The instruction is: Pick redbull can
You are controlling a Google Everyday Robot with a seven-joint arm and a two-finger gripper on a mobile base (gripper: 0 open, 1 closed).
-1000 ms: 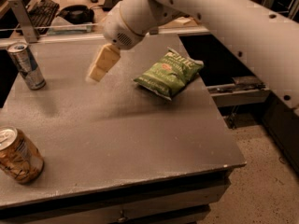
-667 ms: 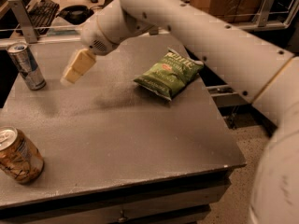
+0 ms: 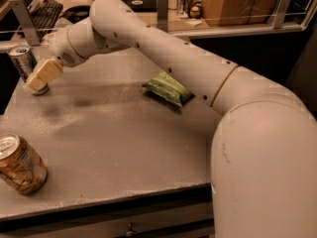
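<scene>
The redbull can [image 3: 21, 59] is slim, silver and blue, and stands upright at the far left of the grey table [image 3: 124, 133]. My gripper [image 3: 42, 76] is right next to the can, on its right side and low, and it covers the can's lower part. I cannot tell whether it touches the can. My white arm reaches in from the right, across the back of the table.
A stubby orange-brown can [image 3: 20, 165] stands at the table's front left corner. A green chip bag [image 3: 167, 88] lies at the table's back right, partly under my arm. A keyboard [image 3: 47, 9] and a metal rail [image 3: 163, 6] lie behind the table.
My gripper has moved left across the table, from mid-table to right beside the redbull can. The cans and the bag have not moved.
</scene>
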